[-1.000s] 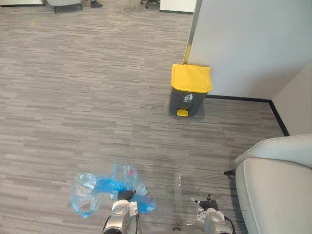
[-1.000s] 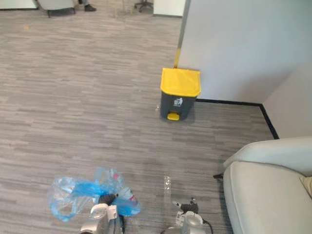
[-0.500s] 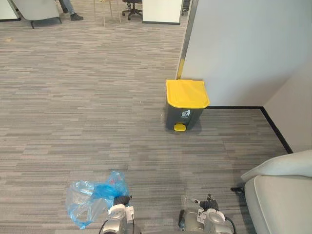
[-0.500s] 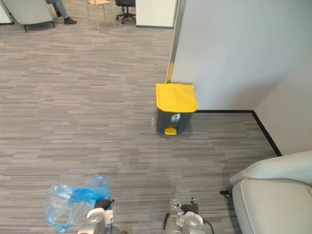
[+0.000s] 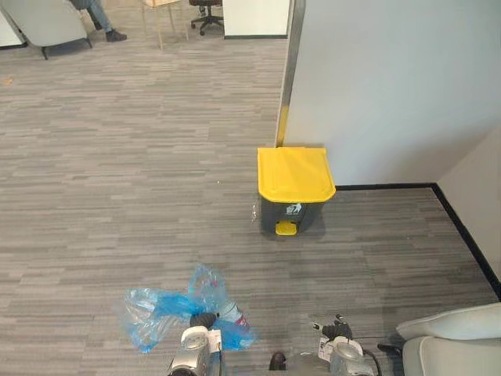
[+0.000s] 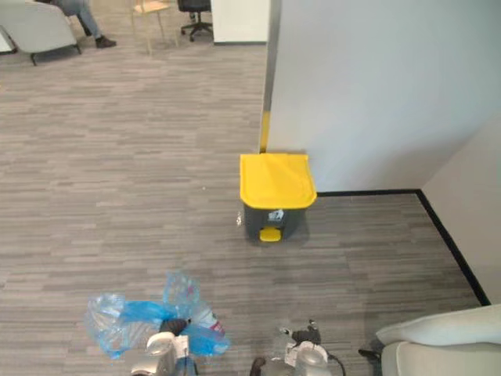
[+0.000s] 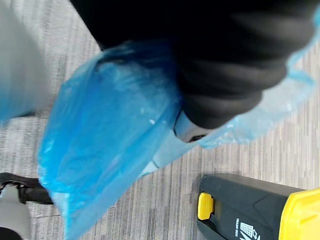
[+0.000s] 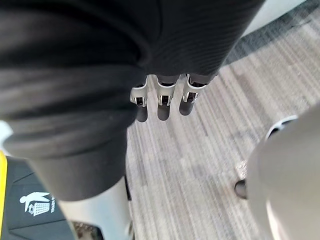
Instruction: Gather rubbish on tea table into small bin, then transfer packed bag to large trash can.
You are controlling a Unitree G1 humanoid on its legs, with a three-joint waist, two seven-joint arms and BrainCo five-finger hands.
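— It's moved forward this past second, hasn't it? The grey carpet (image 5: 117, 172) and that white partition wall (image 5: 376, 78) haven't budged, but the robot has come closer to them.

— Yes. The pale sofa (image 5: 458, 345) loomed large on its right a moment ago; now only a corner of it is left beside the robot. Nothing in the room shifted, just the robot.

— And the large trash can (image 5: 293, 213) against the wall?

— Straight ahead now, though well apart from the robot. Its yellow lid (image 5: 296, 171) is down, with the yellow pedal (image 5: 286, 228) facing us.

— Where's the rubbish, then?

— In the blue bag (image 5: 156, 309), bunched about the left hand (image 5: 202, 319) and hanging clear of the carpet, same as before. That hand is clenched on it.

— The other one?

— The right hand (image 8: 161, 95) hangs loose, fingers relaxed and pointing at the floor, with nothing in it.

— So the gathering's done?

— I'd say so. It's on the carry. What's left is to close the gap, and that lid has to come up before the bag goes in. The free hand or the pedal would have to manage it.
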